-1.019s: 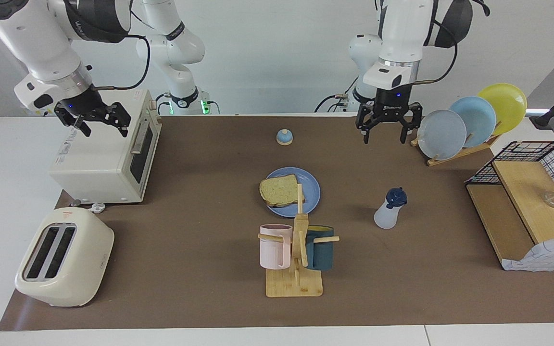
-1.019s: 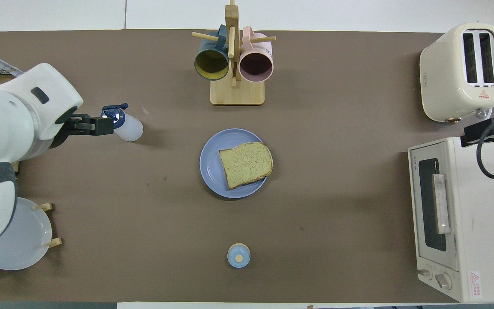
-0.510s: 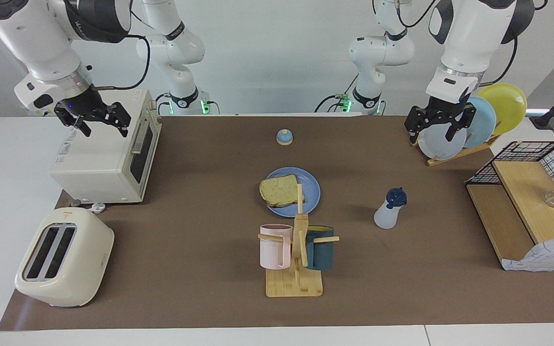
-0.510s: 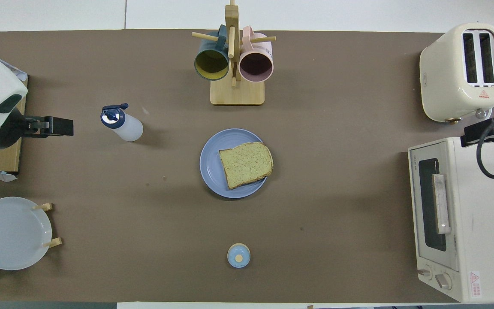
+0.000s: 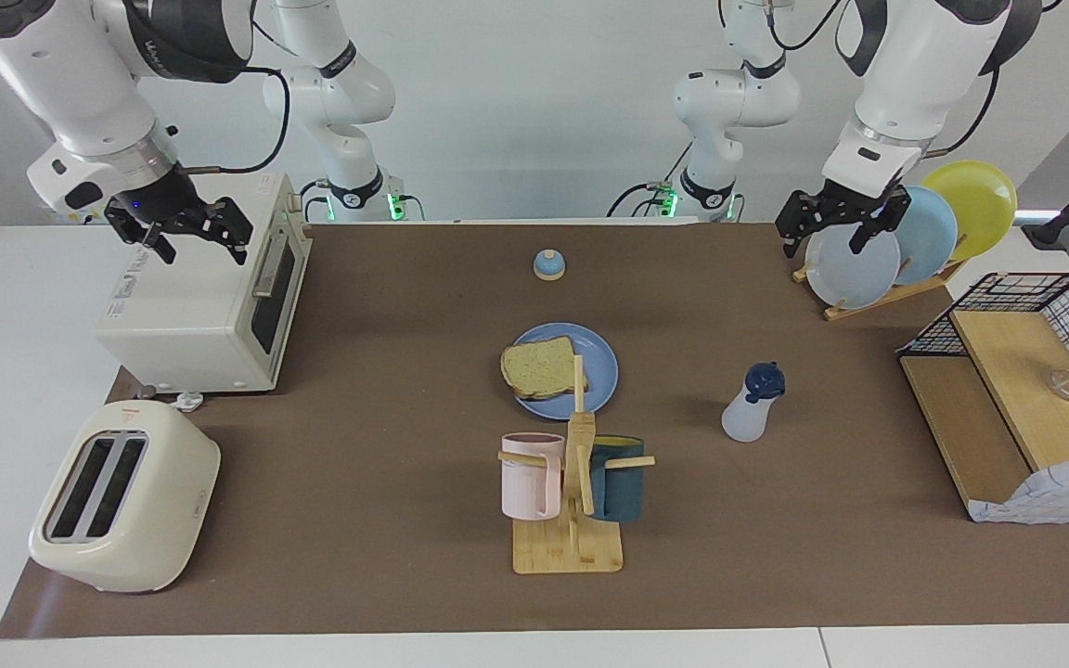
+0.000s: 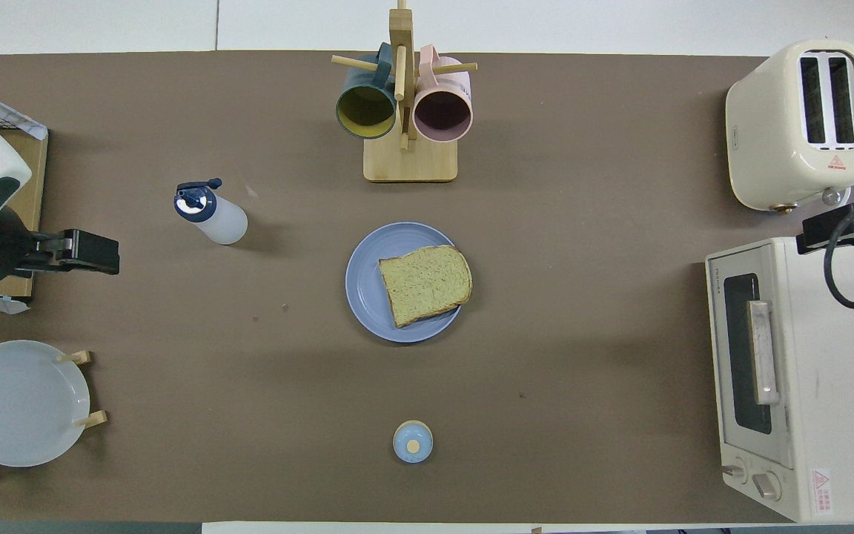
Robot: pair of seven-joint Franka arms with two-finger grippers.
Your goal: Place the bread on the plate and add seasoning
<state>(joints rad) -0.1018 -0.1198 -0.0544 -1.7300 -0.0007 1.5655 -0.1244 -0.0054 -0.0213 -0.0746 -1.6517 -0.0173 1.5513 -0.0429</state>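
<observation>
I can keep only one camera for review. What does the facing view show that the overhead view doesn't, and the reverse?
Facing view only: more of both arms, the open left gripper up in front of the plate rack, the open right gripper over the toaster oven, and the yellow plate.
Overhead view only: the insides of the two mugs and the bread unblocked by the mug stand.
Both: bread on the blue plate, the seasoning bottle standing apart, the bell, the toaster.

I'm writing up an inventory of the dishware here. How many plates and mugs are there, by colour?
Medium-blue plate, flat, with bread: 1
Pale blue plate, in rack: 1
Light blue plate, in rack: 1
Yellow plate, in rack: 1
Pink mug: 1
Dark blue mug: 1
Total: 6
</observation>
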